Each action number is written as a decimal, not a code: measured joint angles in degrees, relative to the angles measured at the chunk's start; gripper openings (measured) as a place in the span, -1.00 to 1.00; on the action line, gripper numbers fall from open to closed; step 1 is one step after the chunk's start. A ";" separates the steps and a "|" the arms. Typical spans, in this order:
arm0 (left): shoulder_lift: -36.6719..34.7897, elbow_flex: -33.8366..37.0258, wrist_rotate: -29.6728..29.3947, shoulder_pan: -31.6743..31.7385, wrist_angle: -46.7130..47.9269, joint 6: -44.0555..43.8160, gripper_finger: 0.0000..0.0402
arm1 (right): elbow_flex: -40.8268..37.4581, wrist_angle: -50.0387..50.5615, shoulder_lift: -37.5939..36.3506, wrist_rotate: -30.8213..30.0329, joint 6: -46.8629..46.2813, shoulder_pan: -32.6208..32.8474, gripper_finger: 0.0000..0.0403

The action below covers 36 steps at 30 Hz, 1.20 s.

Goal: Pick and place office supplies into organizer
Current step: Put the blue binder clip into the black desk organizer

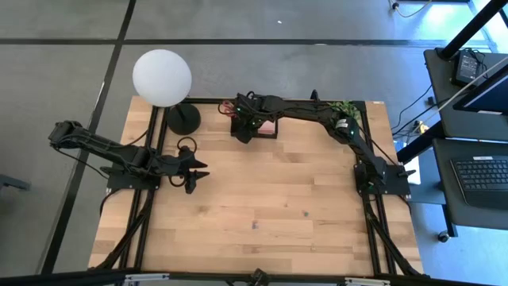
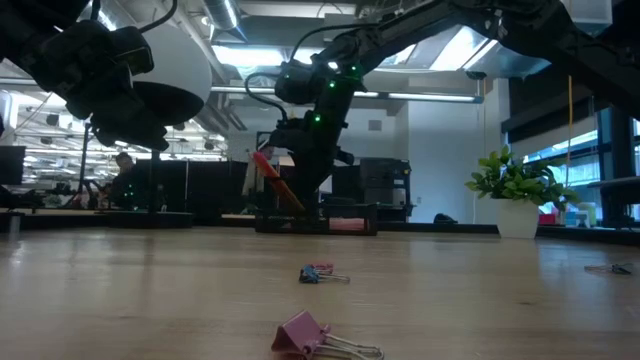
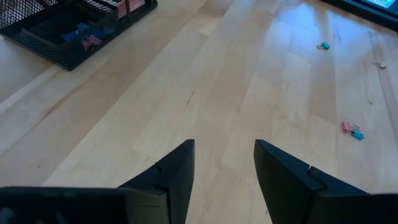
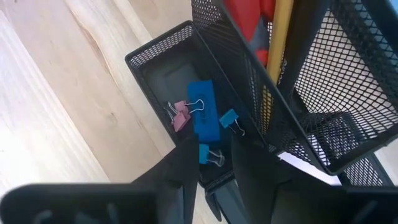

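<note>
The small black wire-mesh organizer (image 1: 252,125) sat at about 12 o'clock on the light wooden counter (image 1: 262,199), near the far edge. Its low front tray already had a flat blue block (image 4: 203,114), a pink binder clip (image 4: 180,116) and a couple of blue clips (image 4: 227,118) in it, and the tall cup behind held the red-handled scissors (image 4: 250,17) and a wooden pencil (image 4: 277,43).

The right tool (image 4: 209,163) hung right over that tray with its fingers only a sliver apart and nothing between them, so I'd guess it was at the drop-off end of a run, clip just delivered.

There were loose clips out on the counter yet: a pink one (image 2: 312,336) nearest the low camera and a blue-and-pink one (image 2: 318,272) behind it, around 6 o'clock.

The left tool (image 3: 224,165) waited at 9 o'clock, fingers partly open, empty.

Next move looked like lifting the right arm clear of the mesh walls and reaching back for one of those tiny clips, which needs a precise pinch.
</note>
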<state>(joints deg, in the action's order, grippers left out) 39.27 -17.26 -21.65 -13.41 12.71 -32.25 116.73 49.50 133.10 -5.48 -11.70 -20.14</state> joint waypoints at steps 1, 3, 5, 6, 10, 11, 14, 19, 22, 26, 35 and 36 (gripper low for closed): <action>0.00 0.00 0.00 0.00 0.00 0.00 -0.21 | 0.01 0.00 0.00 0.00 0.00 0.00 -0.51; 0.00 0.00 0.00 0.00 0.00 0.00 -0.21 | 0.01 0.02 0.00 0.00 -0.01 0.00 -0.50; 0.00 0.00 0.00 0.00 0.00 0.00 -0.21 | 0.02 0.02 0.00 0.00 -0.04 0.00 -0.50; 0.00 0.00 0.00 0.00 0.00 0.00 -0.21 | 0.02 0.02 0.00 0.00 -0.24 0.00 -0.50; 0.00 0.00 0.00 0.00 0.00 0.00 -0.21 | 0.82 1.40 0.02 2.18 0.59 0.51 -0.50; 0.00 0.00 0.00 0.00 0.00 0.00 -0.21 | 1.60 2.84 0.02 3.97 2.36 0.80 -0.50; 0.00 0.00 0.02 0.00 0.00 0.00 -0.21 | 3.91 5.82 0.02 9.43 5.97 2.64 -0.50; 0.00 0.02 0.02 0.00 0.00 0.00 -0.21 | 7.71 13.30 0.00 13.15 4.64 7.39 -0.50; 0.00 0.02 0.02 0.00 0.00 0.00 -0.21 | 8.22 17.03 0.00 12.92 4.80 11.64 -0.50; 0.00 0.02 0.02 0.00 0.00 0.00 -0.21 | 8.26 19.50 0.00 13.27 4.44 17.58 -0.50; 0.00 0.02 0.04 0.00 0.00 0.00 -0.21 | 8.26 19.87 0.00 13.25 4.21 28.90 -0.50; 0.00 0.02 0.04 0.00 0.00 0.00 -0.21 | 8.26 19.87 0.00 13.22 3.98 29.77 -0.50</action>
<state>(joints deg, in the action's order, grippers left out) 39.27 -17.23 -21.61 -13.41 12.71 -32.25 124.99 69.36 133.10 7.75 -7.72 9.63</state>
